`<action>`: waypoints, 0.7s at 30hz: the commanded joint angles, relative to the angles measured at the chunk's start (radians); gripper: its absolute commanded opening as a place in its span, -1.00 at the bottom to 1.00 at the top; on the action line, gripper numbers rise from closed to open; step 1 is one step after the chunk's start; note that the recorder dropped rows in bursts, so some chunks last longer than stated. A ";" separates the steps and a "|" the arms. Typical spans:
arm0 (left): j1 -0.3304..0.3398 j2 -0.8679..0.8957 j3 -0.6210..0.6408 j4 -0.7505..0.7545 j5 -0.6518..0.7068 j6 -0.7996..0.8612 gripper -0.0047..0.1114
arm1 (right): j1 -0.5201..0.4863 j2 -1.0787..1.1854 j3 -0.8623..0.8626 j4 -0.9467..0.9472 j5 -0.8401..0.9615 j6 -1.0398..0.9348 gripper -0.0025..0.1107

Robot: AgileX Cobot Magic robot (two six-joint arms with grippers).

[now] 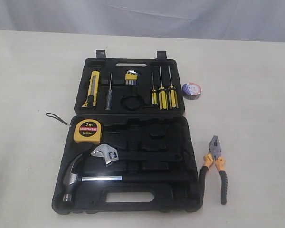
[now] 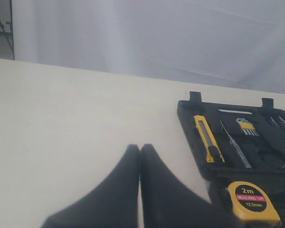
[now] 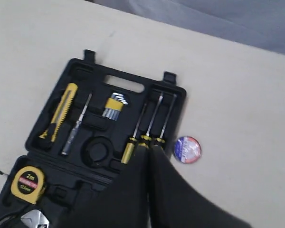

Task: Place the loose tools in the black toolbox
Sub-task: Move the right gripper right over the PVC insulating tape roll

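open black toolbox [image 1: 189,137] lies on the worktop [image 1: 28,71]. pliers [image 1: 214,154] lie just right of it: likely heavy, stiff, best taken across the grippy handles. tape roll [image 1: 192,90], light, sits beside the lid [image 1: 83,85]. left fingers [image 2: 118,190] and right fingers [image 3: 133,190] are pressed together, empty.

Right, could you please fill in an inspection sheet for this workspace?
Surface: beige table, no spills seen.
Job's things: utility knife and tape measure sit in the open black toolbox; pliers and tape roll lie on the table beside it, right arm's side.
Clutter: hammer, wrench, screwdrivers and hex keys, all in the toolbox.
Grippers: left gripper and right gripper both shut, holding nothing.
Cables: nothing seen; the tape measure's strap trails onto the table.
Surroundings: pale backdrop behind the table.
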 commanded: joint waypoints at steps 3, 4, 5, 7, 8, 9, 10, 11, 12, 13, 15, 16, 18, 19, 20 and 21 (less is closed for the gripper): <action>-0.006 0.004 -0.005 0.004 0.001 -0.001 -0.92 | -0.169 0.111 0.103 0.100 0.008 -0.091 -0.96; -0.006 0.004 -0.005 0.004 0.001 -0.001 -0.92 | -0.172 0.140 0.102 0.093 0.008 -0.105 -0.96; -0.006 0.004 -0.005 0.004 0.001 -0.001 -0.92 | -0.180 0.185 0.097 0.092 -0.016 -0.105 -0.96; -0.006 0.004 -0.005 0.004 0.001 -0.001 -0.92 | -0.180 0.253 0.082 0.092 -0.023 -0.128 -0.96; -0.006 0.004 -0.005 0.004 0.001 -0.001 -0.92 | -0.180 0.289 0.072 0.092 -0.023 -0.140 -0.96; -0.006 0.004 -0.005 0.004 0.001 -0.001 -0.92 | -0.179 0.322 0.066 0.096 -0.023 -0.149 -0.96; -0.006 0.004 -0.005 0.004 0.001 -0.001 -0.92 | -0.176 0.345 0.066 0.096 -0.031 -0.150 -0.96; -0.006 0.004 -0.005 0.004 0.001 -0.001 -0.92 | -0.175 0.380 0.066 0.096 -0.040 -0.156 -0.96; -0.006 0.004 -0.005 0.004 0.001 -0.001 -0.92 | -0.174 0.402 0.066 0.098 -0.042 -0.155 -0.95; -0.006 0.004 -0.005 0.004 0.001 -0.001 -0.92 | -0.167 0.423 0.066 0.098 -0.042 -0.155 -0.92; -0.006 0.004 -0.005 0.004 0.001 -0.001 -0.92 | -0.165 0.471 0.066 0.098 -0.045 -0.155 -0.76; -0.006 0.004 -0.005 0.004 0.001 -0.001 -0.92 | -0.165 0.492 0.066 0.098 -0.057 -0.155 -0.65; -0.006 0.004 -0.005 0.004 0.001 -0.001 -0.92 | -0.165 0.524 0.066 0.101 -0.057 -0.155 -0.39; -0.006 0.004 -0.005 0.004 0.001 -0.001 -0.92 | -0.165 0.542 0.066 0.116 -0.054 -0.155 -0.17; -0.006 0.004 -0.005 0.004 0.001 -0.001 -0.92 | -0.165 0.548 0.066 0.127 -0.053 -0.155 -0.07; -0.006 0.004 -0.005 0.004 0.001 -0.001 -0.92 | -0.165 0.551 0.066 0.127 -0.055 -0.155 0.00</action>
